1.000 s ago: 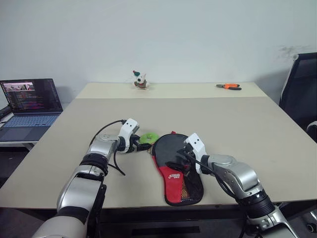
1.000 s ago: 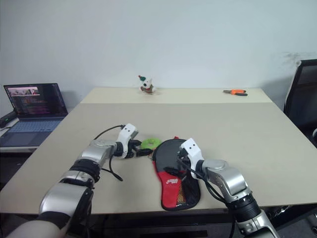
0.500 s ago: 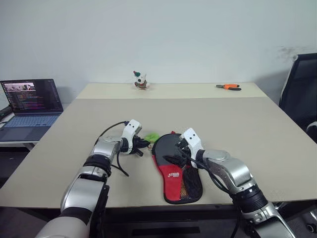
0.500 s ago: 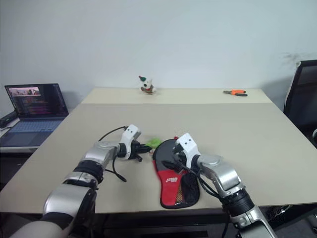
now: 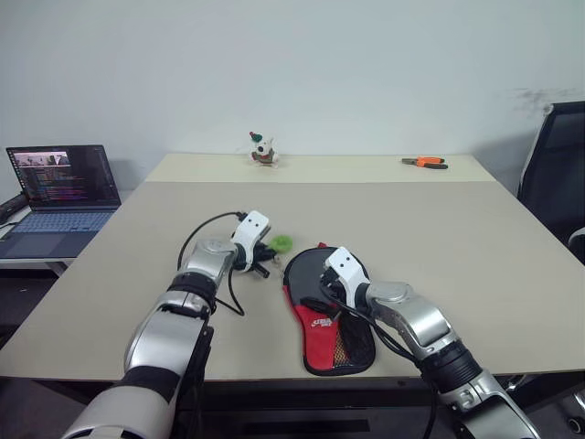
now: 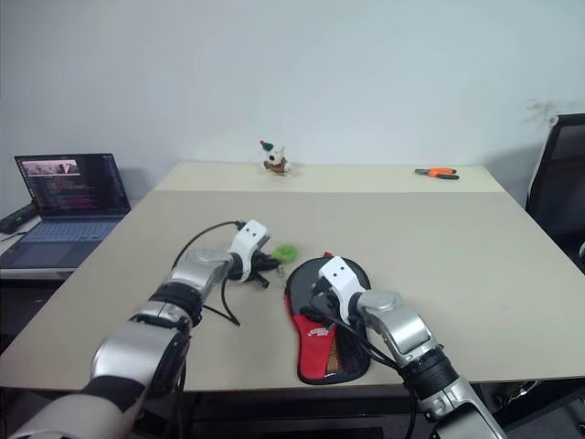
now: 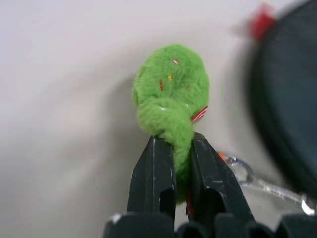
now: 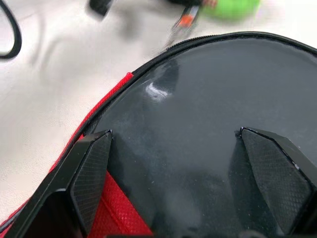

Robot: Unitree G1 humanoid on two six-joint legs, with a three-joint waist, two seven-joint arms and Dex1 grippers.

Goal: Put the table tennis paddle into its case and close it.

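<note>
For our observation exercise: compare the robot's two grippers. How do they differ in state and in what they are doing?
The left gripper is shut on the green fuzzy pom-pom, beside the case; the right gripper is open and grips nothing. The left hovers over bare table; the right sits above the case's black face. Both have two black fingers.

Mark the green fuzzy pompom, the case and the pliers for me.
green pompom (image 7: 171,96): left wrist view, fuzzy middle.
case (image 5: 322,322): left eye view, red logo section.
pliers (image 5: 423,162): left eye view, orange handles.
</note>
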